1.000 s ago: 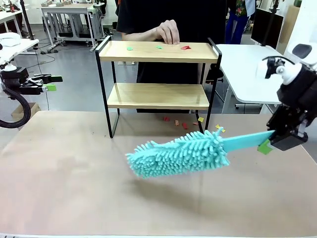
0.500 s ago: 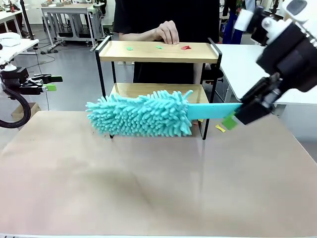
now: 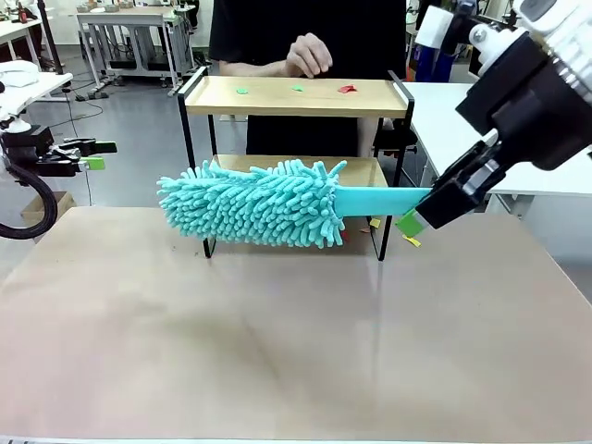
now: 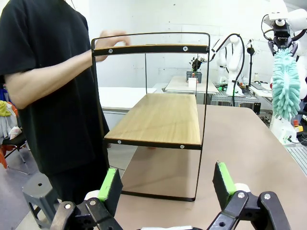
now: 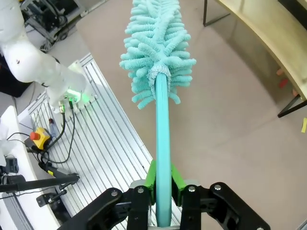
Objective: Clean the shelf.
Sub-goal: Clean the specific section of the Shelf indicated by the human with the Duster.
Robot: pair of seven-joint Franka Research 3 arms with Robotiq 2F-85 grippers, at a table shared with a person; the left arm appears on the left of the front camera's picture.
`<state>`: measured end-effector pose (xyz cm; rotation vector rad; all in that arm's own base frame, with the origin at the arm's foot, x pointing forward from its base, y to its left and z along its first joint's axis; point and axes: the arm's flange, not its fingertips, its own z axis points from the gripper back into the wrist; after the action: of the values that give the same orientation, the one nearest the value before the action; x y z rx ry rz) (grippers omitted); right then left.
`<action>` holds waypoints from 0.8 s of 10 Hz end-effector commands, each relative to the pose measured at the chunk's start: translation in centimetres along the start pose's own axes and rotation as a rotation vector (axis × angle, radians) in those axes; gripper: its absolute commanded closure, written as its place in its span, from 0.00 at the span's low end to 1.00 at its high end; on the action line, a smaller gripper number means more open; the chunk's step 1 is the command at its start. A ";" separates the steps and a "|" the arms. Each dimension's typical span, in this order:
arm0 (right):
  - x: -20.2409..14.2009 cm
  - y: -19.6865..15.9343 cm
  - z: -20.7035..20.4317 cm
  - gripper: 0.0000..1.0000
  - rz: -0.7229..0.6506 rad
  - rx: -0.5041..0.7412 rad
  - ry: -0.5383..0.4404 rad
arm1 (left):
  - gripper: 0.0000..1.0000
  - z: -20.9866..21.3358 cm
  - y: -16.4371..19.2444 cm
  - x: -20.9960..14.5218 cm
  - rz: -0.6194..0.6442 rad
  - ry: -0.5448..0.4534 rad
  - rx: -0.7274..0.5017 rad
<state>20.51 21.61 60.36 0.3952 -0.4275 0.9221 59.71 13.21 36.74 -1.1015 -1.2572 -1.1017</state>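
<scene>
The shelf (image 3: pixel 296 96) stands at the table's far edge, a two-tier wooden rack in a black frame; the left wrist view looks along the shelf (image 4: pixel 158 120) from one end. Small green and red scraps (image 3: pixel 345 89) lie on its top board. My right gripper (image 3: pixel 416 218) is shut on the handle of a teal fluffy duster (image 3: pixel 250 203), held level in front of the lower board; the right wrist view has the duster (image 5: pixel 158 43) running away from my right gripper (image 5: pixel 163 191). My left gripper (image 3: pixel 92 155) hangs open at far left, and in its own view my left gripper (image 4: pixel 165 184) holds nothing.
A person in black stands behind the shelf with a hand (image 3: pixel 310 55) raised above the top board. More coloured scraps (image 3: pixel 410 240) lie on the brown table (image 3: pixel 296 342) under and right of the shelf. A white table (image 3: pixel 462 129) stands at back right.
My right arm has lifted the duster higher and swung it left and back, level in front of the shelf's lower board. The person's hand has risen off the top board.
</scene>
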 end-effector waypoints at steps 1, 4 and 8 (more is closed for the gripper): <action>0.1 0.2 -0.1 0.88 -0.006 -0.006 -0.003 | 0.00 0.0 -0.2 0.2 -0.010 0.001 -0.002; 4.5 4.4 -0.7 0.88 -0.118 -0.021 -0.171 | 0.00 0.0 -0.2 0.2 -0.010 0.001 -0.002; 10.7 6.7 -0.8 0.88 -0.294 -0.047 -0.367 | 0.00 0.0 -0.2 0.2 -0.010 0.001 -0.002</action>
<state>19.79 30.76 65.44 0.5614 -0.6520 0.6371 59.71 13.20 36.75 -1.1016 -1.2571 -1.1018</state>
